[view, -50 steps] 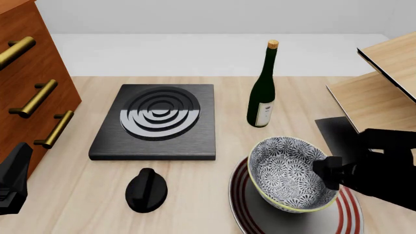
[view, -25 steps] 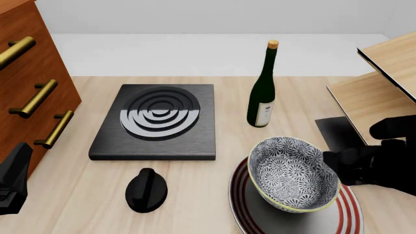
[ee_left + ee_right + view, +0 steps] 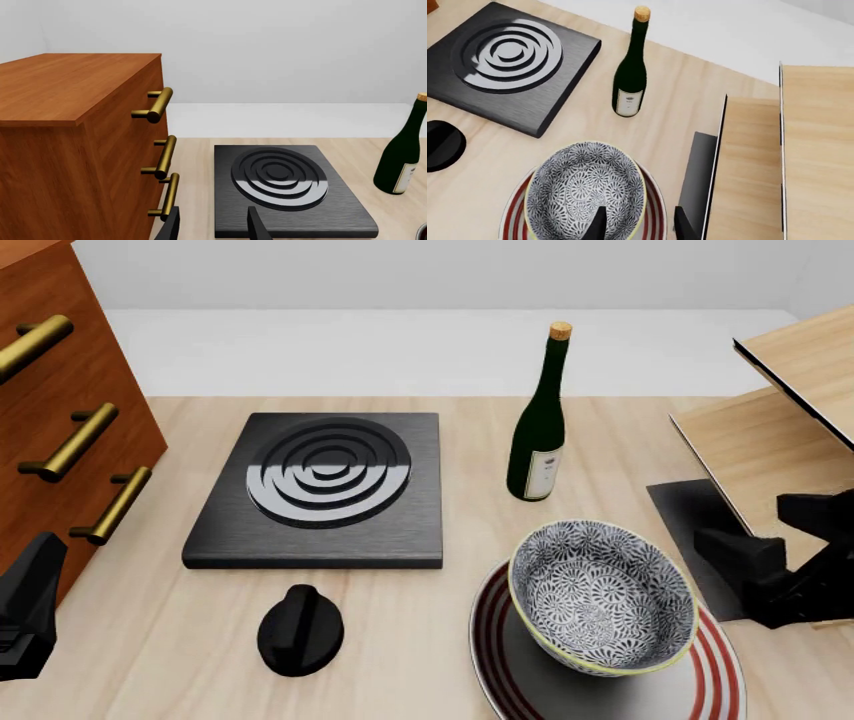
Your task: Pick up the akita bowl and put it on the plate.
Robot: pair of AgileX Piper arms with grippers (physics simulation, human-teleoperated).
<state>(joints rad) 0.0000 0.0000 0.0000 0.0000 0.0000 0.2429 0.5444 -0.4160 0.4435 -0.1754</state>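
Observation:
The akita bowl point(image 3: 601, 595), navy-and-white patterned with a pale yellow rim, rests on the plate point(image 3: 717, 670), a white plate with red rings near the table's front right. My right gripper point(image 3: 750, 575) hangs open just to the bowl's right, apart from it. In the right wrist view its two fingers point(image 3: 597, 225) stand spread above the bowl point(image 3: 584, 187) and the plate point(image 3: 652, 210), holding nothing. My left gripper point(image 3: 27, 615) stays at the front left beside the cabinet. The left wrist view shows that gripper point(image 3: 212, 230) open and empty.
A black square stove point(image 3: 320, 490) lies at mid-table, with a black knob point(image 3: 300, 630) in front of it. A dark green wine bottle point(image 3: 541, 430) stands behind the plate. A wooden drawer cabinet point(image 3: 54, 420) fills the left side. A wooden shelf point(image 3: 787, 430) stands on the right.
My right gripper has let go of the bowl's right rim and drawn back to the right. The bowl stays on the plate. The left arm has not moved.

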